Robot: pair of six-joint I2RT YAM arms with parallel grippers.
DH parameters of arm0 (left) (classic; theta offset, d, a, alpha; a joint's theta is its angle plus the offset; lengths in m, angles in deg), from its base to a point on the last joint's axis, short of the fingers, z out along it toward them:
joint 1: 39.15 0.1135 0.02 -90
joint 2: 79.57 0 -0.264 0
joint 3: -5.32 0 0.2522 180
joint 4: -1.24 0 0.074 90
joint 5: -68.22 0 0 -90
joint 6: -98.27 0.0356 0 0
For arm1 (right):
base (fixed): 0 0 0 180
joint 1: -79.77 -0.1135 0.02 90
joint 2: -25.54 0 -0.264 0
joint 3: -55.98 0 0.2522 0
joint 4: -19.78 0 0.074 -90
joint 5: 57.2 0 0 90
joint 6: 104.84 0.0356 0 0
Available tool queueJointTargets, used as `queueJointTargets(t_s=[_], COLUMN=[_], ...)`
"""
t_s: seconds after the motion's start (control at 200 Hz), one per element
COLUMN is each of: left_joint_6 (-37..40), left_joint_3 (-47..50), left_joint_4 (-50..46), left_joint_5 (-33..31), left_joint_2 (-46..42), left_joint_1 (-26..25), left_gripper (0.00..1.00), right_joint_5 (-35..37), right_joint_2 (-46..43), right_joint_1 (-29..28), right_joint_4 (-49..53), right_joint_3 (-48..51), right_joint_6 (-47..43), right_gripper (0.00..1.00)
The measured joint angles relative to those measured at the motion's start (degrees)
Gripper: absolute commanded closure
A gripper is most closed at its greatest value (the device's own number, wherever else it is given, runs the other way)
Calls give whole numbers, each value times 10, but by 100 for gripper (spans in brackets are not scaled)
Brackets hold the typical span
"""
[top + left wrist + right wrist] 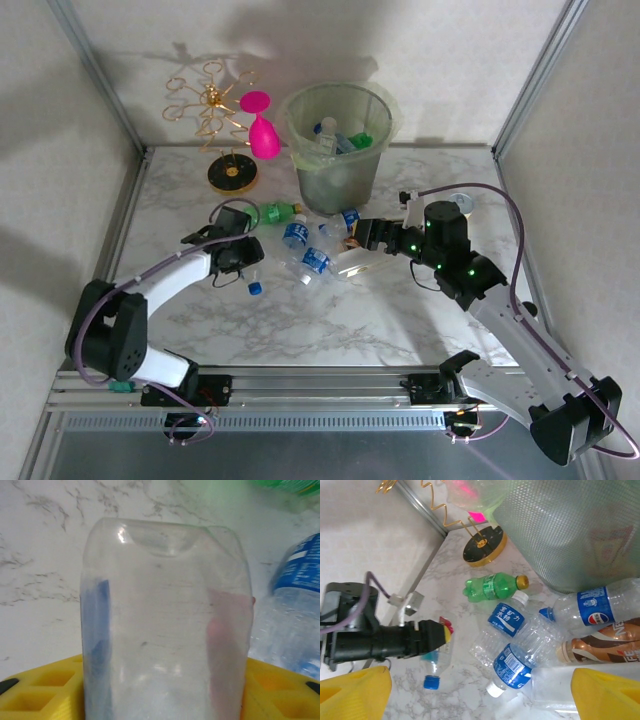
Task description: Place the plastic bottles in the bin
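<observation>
A few plastic bottles [335, 136] sit in the bin [345, 180], several more lie on the tabletop [330, 320], the left pincer [245, 266] is closing on a clear bottle [165, 630], and the right pincer [358, 238] is open.

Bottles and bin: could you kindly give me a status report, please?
Left gripper closing on a clear bottle. Right gripper open over loose bottles. Upright bin holds a few bottles. Green bottle lies between left gripper and bin.
</observation>
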Motion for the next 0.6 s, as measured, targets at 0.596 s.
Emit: queueJointTargets(t_s=[0.596], left_joint_6=[-9], left_joint_3=[-395], left_joint_4=[-59], left_joint_5=[-34], left_joint_2=[23], left_joint_1=[-130], left_gripper=[50], right_joint_5=[116], right_joint_2=[-46], right_joint_1=[-2], right_joint_4=[52], right_joint_3=[-24], right_joint_6=[54], right_gripper=[1])
